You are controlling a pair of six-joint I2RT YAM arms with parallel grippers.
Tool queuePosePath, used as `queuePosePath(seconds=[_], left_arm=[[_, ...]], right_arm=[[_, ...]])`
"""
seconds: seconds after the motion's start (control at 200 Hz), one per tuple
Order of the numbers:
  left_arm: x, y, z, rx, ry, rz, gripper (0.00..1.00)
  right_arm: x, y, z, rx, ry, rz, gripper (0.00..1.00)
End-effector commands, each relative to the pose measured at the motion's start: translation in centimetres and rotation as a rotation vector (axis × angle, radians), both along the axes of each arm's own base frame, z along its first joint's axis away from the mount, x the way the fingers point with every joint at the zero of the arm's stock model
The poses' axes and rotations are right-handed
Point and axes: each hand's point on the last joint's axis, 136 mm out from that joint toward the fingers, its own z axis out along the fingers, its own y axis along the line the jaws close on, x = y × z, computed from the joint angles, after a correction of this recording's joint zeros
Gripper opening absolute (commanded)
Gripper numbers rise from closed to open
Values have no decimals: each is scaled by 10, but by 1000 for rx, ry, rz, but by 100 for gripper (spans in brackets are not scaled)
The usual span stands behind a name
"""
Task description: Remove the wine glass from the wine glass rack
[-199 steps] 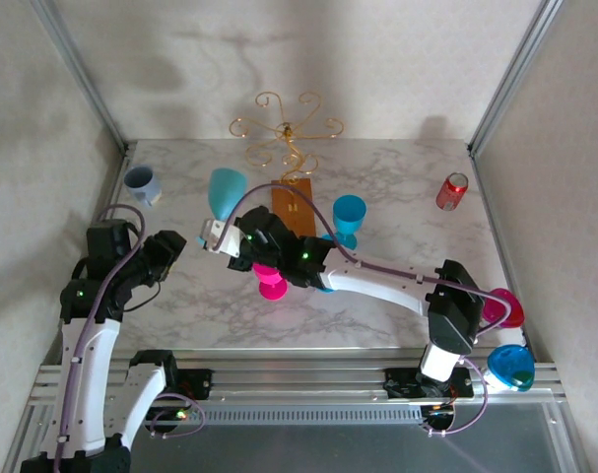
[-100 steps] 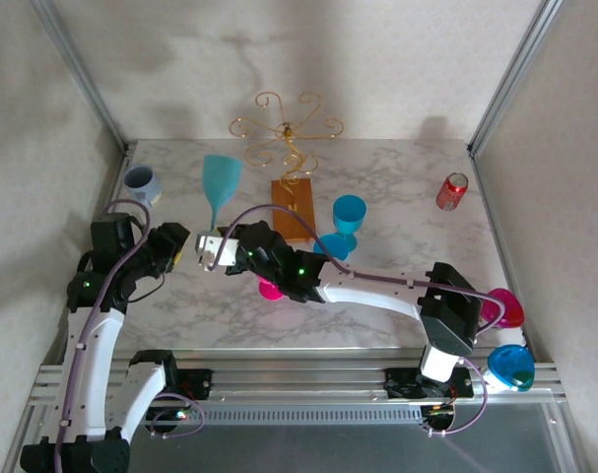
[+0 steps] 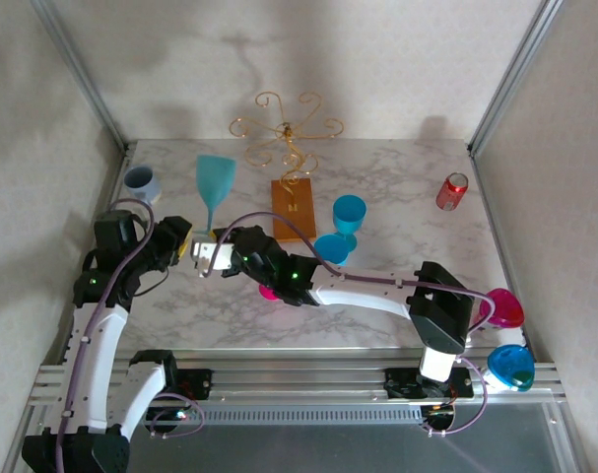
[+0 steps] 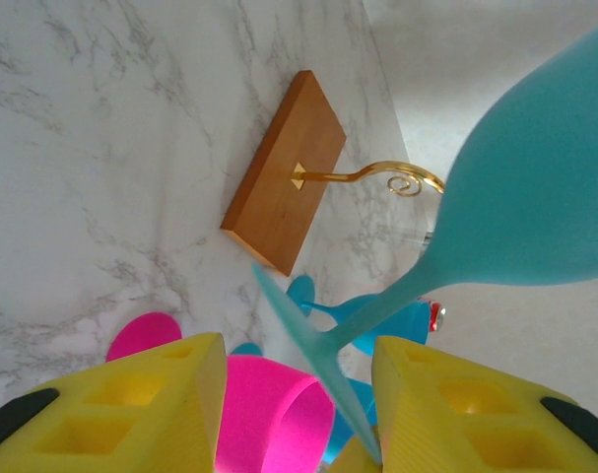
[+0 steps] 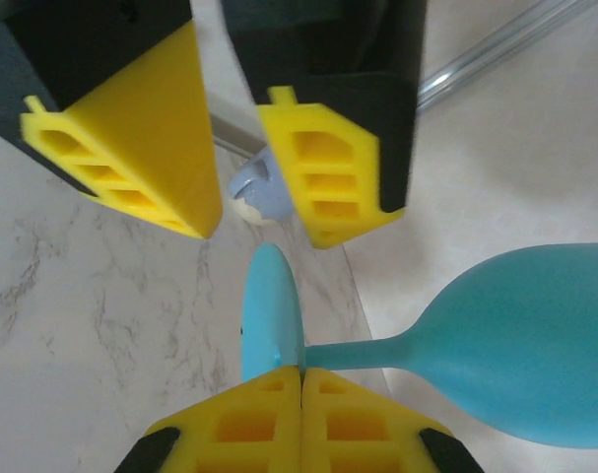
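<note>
**Glass off the rack, held by the right arm**

From above: the blue-green wine glass (image 3: 215, 179) is held sideways with its bowl toward the back. It is left of the wine glass rack (image 3: 287, 133) and apart from it, up in the air. The right end effector (image 3: 204, 248) reaches across from the right and pinches the glass at the bottom. The left end effector (image 3: 182, 242) is just beside it. The rack's gold wire arms curl at the back of the tabletop (image 3: 397, 177), above a brown wooden base (image 3: 294, 205). A blue cup (image 3: 350, 211) is right of the base, and a second blue cup (image 3: 330, 246) is a bit nearer. A pink glass (image 3: 272, 290) peeks out under the right arm. A red can (image 3: 452, 190) is far right and a mug (image 3: 141, 182) is far left.

Left wrist: its yellow fingers (image 4: 121, 394) are wide apart. The glass's round foot is between them, very near one finger. I cannot tell if it touches. The bowl is up on the right. The wooden base and the pink glass lie behind.

Right wrist: its two yellow fingers (image 5: 239, 429) are pressed together and nip the edge of the foot. The stem goes right to the bowl. Above, the left end effector's two pads have a gap, and the mug shows through it.
</note>
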Motion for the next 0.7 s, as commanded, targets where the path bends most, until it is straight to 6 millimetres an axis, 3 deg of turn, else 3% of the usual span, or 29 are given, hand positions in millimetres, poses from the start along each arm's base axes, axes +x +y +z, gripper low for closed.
queuePosePath(seconds=[0.0,0.696], left_arm=[[4,-3,6,-26,-30,-7,42],[14,-22,-10,-61,-20,-37,37]], right_arm=[[-1,4,1,15,-35,-15,0],[3,8,11,52,-102,-35,0]])
